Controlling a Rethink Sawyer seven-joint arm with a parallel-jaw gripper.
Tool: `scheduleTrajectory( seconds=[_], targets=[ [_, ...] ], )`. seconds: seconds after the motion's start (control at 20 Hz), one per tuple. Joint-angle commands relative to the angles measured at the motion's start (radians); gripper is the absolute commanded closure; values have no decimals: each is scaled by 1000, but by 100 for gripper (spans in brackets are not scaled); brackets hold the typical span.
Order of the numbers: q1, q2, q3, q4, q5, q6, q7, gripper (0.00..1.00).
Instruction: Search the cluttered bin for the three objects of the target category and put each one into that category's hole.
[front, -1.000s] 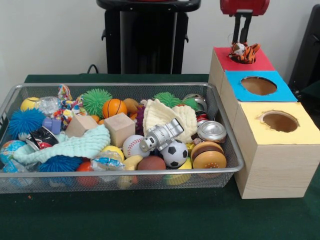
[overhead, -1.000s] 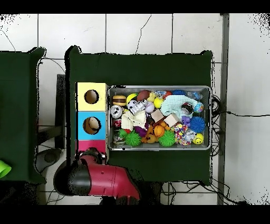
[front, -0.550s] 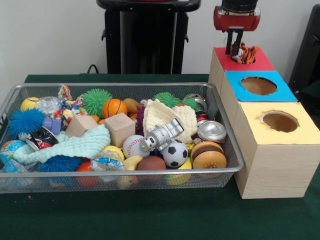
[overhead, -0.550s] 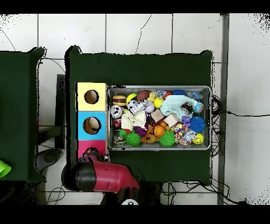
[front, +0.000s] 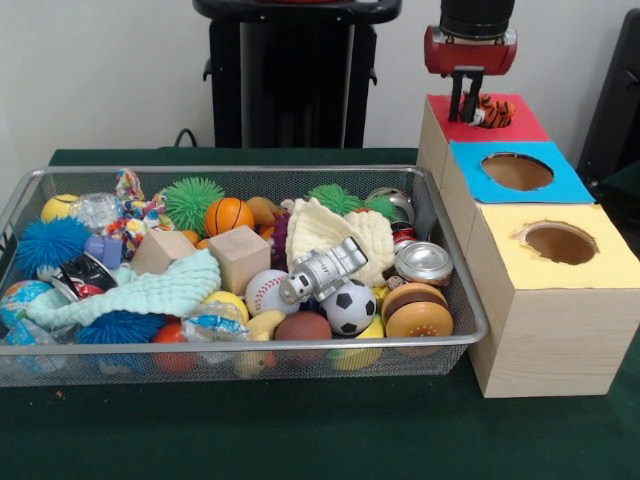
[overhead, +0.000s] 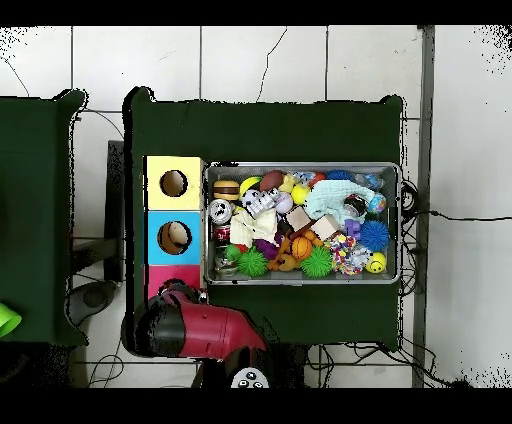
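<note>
Gripper (front: 466, 106) pushing at tiger (front: 490, 110) down over red box (front: 515, 124), apparently to feed its hole.

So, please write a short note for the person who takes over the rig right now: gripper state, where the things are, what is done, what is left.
Gripper: down over the red box top, at the tiger toy. Open or shut cannot be judged.
Tiger toy: lies on the red top, not visibly through the hole; the hole itself is hidden.
Blue box hole and yellow box hole: nothing sticks out.
Wire bin: full of balls, cloths, two wooden blocks, a robot figure.
Done: one toy brought to the red box.
Left: get it in, then search the bin for the others.
</note>
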Motion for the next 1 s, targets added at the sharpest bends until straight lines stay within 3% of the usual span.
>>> scheduleTrajectory(
  seconds=[0.05,0.2,0.45,0.6,0.75,1.0],
  targets=[
    [1,75,54,15,-20,30,149,100],
    [-1,24,43,23,-23,96,135,100],
    [43,-200,-26,-4,-41,431,137,100],
    [57,-258,-41,-34,-45,537,151,100],
    [66,-287,-48,-40,-43,556,156,100],
    [69,-275,-42,-32,-26,514,161,100]
  ],
)
